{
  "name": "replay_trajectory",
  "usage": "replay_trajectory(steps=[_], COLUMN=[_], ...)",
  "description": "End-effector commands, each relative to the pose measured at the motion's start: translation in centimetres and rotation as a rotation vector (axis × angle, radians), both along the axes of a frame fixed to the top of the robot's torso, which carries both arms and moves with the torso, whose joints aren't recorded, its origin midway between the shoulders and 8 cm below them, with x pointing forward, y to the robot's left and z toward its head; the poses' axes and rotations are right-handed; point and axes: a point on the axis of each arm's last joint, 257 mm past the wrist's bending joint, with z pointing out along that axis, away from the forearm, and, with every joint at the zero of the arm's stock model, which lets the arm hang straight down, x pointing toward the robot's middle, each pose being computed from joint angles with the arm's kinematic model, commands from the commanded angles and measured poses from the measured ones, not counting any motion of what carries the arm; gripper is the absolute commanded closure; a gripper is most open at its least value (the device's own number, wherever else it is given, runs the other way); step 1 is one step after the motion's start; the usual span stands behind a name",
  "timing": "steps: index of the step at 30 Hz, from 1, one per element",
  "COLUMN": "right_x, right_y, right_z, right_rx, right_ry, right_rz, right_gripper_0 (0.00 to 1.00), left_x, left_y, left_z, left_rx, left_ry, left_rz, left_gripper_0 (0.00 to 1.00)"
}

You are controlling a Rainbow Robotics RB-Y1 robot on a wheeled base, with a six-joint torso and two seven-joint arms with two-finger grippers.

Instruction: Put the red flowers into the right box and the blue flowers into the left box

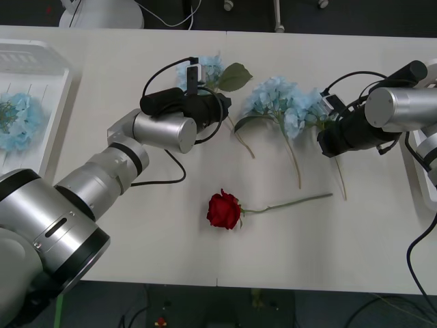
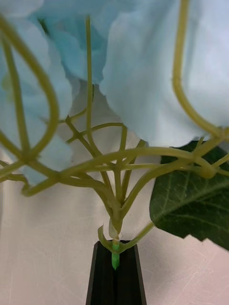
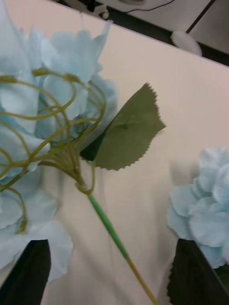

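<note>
Blue flowers lie along the far middle of the table. One blue flower [image 1: 209, 67] with a big leaf lies under my left gripper [image 1: 196, 80], which is open; its stem [image 3: 109, 228] runs between the black fingers [image 3: 28, 274]. My right gripper [image 1: 326, 111] is shut on the stem [image 2: 115, 257] of another blue flower [image 1: 308, 104], just below the head. A third blue head [image 1: 272, 97] lies beside it. One red flower [image 1: 224, 209] lies alone nearer the front, stem pointing right. The left box [image 1: 58, 102] holds one blue flower [image 1: 17, 119]. A rim of the right box [image 1: 416, 184] shows behind my right arm.
Black cables loop over both forearms. The table's front edge [image 1: 218, 281] runs close below the red flower. Chair or stand bases sit on the dark floor beyond the far edge.
</note>
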Motion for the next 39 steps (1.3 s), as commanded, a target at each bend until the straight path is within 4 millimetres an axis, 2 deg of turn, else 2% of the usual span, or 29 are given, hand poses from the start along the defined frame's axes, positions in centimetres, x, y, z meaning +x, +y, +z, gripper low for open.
replay_trajectory(steps=[1,5,8,9,12,15,17,22,25,27,28,30,34,39], right_x=[2.3,3.1,3.8,3.8,3.9,3.5,3.1,2.9,2.6,2.3,2.3,2.0,1.0,-0.9], right_y=[1.5,0.7,0.4,0.6,1.7,3.9,6.3,11.4,14.1,17.0,17.8,19.8,22.8,26.8], right_z=[3.8,6.7,10.2,10.8,14.0,16.2,18.0,22.7,24.8,26.4,26.9,27.9,29.5,30.5], right_rx=[0.021,0.103,0.198,0.216,0.294,0.381,0.469,0.613,0.660,0.710,0.728,0.743,0.736,0.789], right_ry=[-0.073,-0.102,-0.136,-0.143,-0.159,-0.155,-0.159,-0.223,-0.248,-0.259,-0.267,-0.293,-0.359,-0.406], right_rz=[0.034,0.008,-0.005,-0.002,0.032,0.073,0.115,0.204,0.258,0.305,0.314,0.358,0.485,0.611], right_gripper_0=[1.00,1.00,1.00,1.00,1.00,1.00,1.00,1.00,1.00,1.00,1.00,1.00,1.00,1.00], left_x=[-0.5,-2.1,-3.2,-3.5,-4.0,-3.8,-3.2,-2.1,-1.8,-1.9,-2.1,-2.8,-4.9,-9.8], left_y=[3.4,4.6,6.2,6.5,9.2,10.9,12.5,14.7,14.9,14.9,14.8,14.2,14.4,13.9], left_z=[2.7,2.8,2.5,2.4,2.7,3.3,3.7,5.4,6.2,6.5,6.6,7.3,8.9,11.7], left_rx=[-0.049,-0.061,-0.054,-0.051,-0.031,0.004,0.071,0.227,0.272,0.281,0.280,0.274,0.260,0.158], left_ry=[-0.086,-0.103,-0.113,-0.114,-0.135,-0.162,-0.180,-0.169,-0.148,-0.125,-0.120,-0.107,-0.079,-0.057], left_rz=[0.006,-0.010,-0.012,-0.012,0.004,0.014,0.020,0.005,-0.013,-0.026,-0.032,-0.053,-0.083,-0.165], left_gripper_0=[0.00,0.00,0.00,0.00,0.00,0.00,0.00,0.00,0.00,0.00,0.00,0.00,0.00,0.00])
